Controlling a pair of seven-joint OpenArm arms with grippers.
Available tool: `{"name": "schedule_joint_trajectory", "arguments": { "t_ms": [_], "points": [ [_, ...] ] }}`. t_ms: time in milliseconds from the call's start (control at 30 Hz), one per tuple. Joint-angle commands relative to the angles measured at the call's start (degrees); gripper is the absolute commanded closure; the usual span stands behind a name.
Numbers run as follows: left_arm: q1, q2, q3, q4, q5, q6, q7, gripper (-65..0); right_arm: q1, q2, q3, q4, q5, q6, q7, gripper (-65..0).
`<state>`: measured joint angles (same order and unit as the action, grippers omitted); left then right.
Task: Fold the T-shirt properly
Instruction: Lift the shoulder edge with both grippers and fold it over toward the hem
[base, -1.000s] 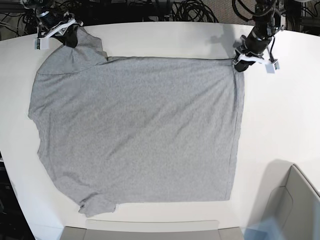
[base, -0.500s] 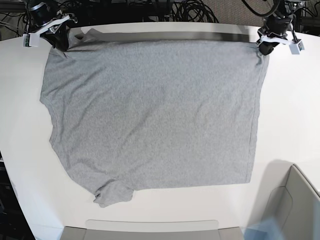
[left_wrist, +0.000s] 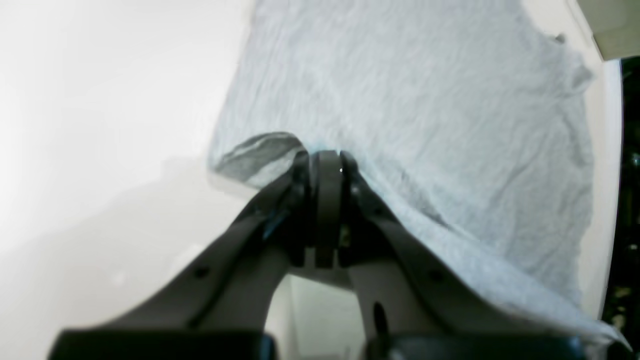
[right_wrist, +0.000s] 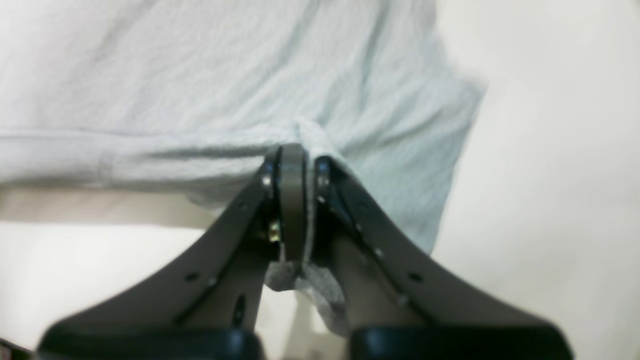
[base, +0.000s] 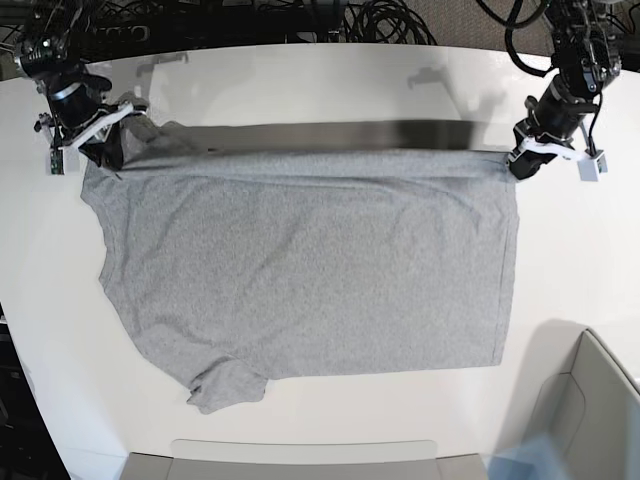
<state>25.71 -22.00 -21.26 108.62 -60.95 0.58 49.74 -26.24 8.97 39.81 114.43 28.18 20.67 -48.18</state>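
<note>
The heather-grey T-shirt lies spread on the white table, plain side up; no lettering shows. Its far edge is lifted and casts a dark shadow band behind it. My left gripper, at the right of the base view, is shut on the far right corner. In the left wrist view the gripper pinches the shirt at its edge. My right gripper, at the left of the base view, is shut on the far left corner by the sleeve. The right wrist view shows that gripper clamping bunched shirt fabric.
A grey bin stands at the front right corner. A grey tray edge runs along the front of the table. Cables lie behind the table's far edge. The other sleeve lies crumpled at the front left.
Both grippers first carried the shirt's far edge back and pulled it taut, then came forward with it lifted. The front part of the shirt has stayed put over the last half second.
</note>
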Motion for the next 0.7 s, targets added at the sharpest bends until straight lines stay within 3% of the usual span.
{"name": "schedule_joint_trajectory", "arguments": {
  "t_ms": [0, 167, 667],
  "points": [
    [-1.58, -0.29, -0.59, 0.35, -0.19, -0.01, -0.55, 0.0, 2.02, 0.74, 0.14, 0.95, -0.89, -0.23, -0.12, 0.0],
    [-7.56, -0.2, -0.15, -6.86, -0.11, 0.08, -0.02, 0.0, 10.02, 2.32, -5.66, -0.54, -5.9, -0.23, -4.7, 0.0],
    [-23.12, -0.55, 1.96, -23.3, -0.11, 0.08, 0.07, 0.0, 25.4, 3.56, -17.26, -16.45, -15.74, -0.23, -4.52, 0.0]
  ]
}}
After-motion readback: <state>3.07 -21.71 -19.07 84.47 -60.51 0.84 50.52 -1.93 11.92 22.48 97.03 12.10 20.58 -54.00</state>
